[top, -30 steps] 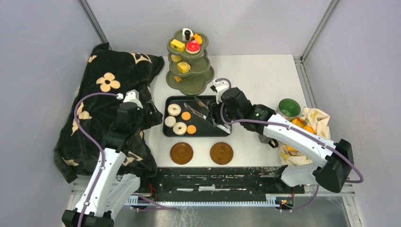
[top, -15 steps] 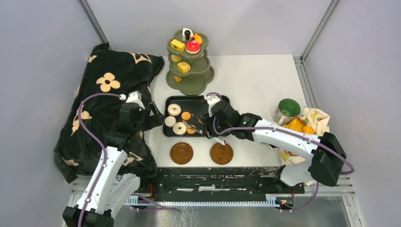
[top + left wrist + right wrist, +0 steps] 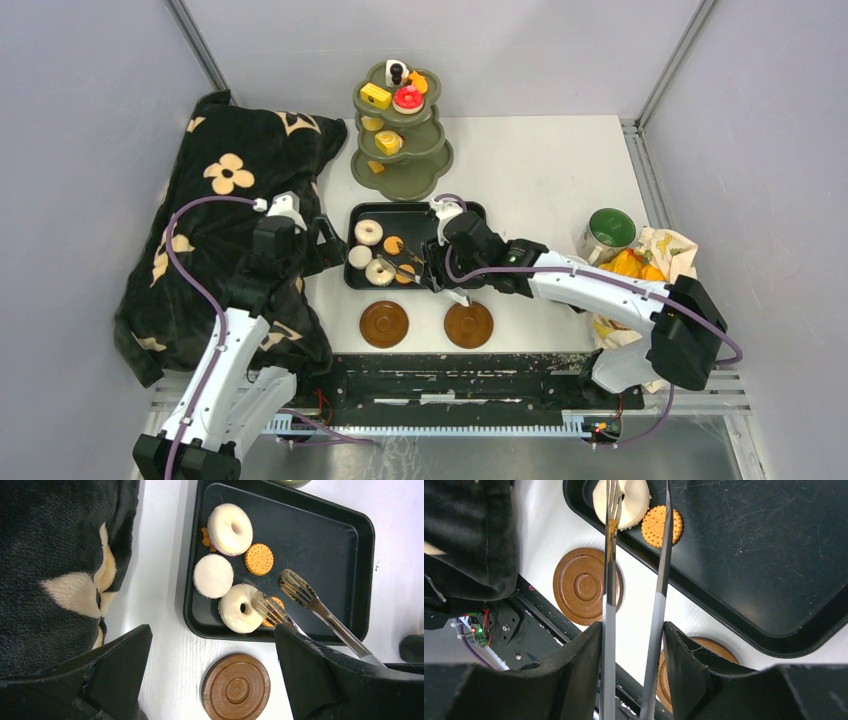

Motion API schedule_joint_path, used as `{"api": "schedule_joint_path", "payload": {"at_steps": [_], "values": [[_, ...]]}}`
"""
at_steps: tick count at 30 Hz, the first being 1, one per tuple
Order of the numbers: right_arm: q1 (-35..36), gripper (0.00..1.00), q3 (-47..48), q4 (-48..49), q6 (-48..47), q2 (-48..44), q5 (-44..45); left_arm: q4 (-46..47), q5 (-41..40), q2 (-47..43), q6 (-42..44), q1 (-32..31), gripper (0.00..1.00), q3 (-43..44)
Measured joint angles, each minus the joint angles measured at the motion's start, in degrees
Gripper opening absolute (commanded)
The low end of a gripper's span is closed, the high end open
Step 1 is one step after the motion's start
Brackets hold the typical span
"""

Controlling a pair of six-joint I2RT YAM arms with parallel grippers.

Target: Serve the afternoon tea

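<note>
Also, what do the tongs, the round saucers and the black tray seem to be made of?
The tongs look like bare metal: silvery, with bright reflections. The saucers seem wood, or plastic imitating it: matte brown with turned rings. The tray is black and semi-glossy with fine scratches; coated metal or plastic, I cannot tell.

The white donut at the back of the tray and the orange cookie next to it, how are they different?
The donut is white, the cookie orange. The donut has a hole; the cookie has none. The donut is bigger and thicker than the cookie. Both are round and lie flat in the black tray.
</note>
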Motion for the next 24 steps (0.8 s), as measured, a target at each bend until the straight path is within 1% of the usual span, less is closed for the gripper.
{"api": "schedule_joint_path", "payload": {"at_steps": [5,6,12,15,17,22,23,24], "values": [[0.0,0.49,-2.5,3.1,2.5,1.6,-0.5,0.0,0.0,0.0,0.0,0.0,0.99,0.0],[0.0,0.47,-3.0,3.3,3.0,2.1,-1.0,0.0,0.0,-0.1,0.0,0.0,0.99,0.0],[0.0,0.23,-3.4,3.9,4.9,3.5,-2.1,0.0,0.0,-0.5,0.0,0.0,0.99,0.0],[0.0,0.12,-3.4,4.2,5.1,3.5,-2.0,0.0,-0.1,-0.8,0.0,0.0,0.99,0.0],[0.0,0.08,-3.4,4.0,4.9,3.2,-1.9,0.0,-0.1,-0.8,0.0,0.0,0.99,0.0],[0.0,0.07,-3.3,2.4,4.4,1.4,-0.5,0.0,-0.1,-0.6,0.0,0.0,0.99,0.0],[0.0,0.09,-3.3,2.0,4.1,1.0,0.0,0.0,-0.1,-0.5,0.0,0.0,0.99,0.0],[0.0,0.15,-3.3,1.5,3.9,0.5,0.7,0.1,-0.1,-0.4,0.0,0.0,0.99,0.0]]}}
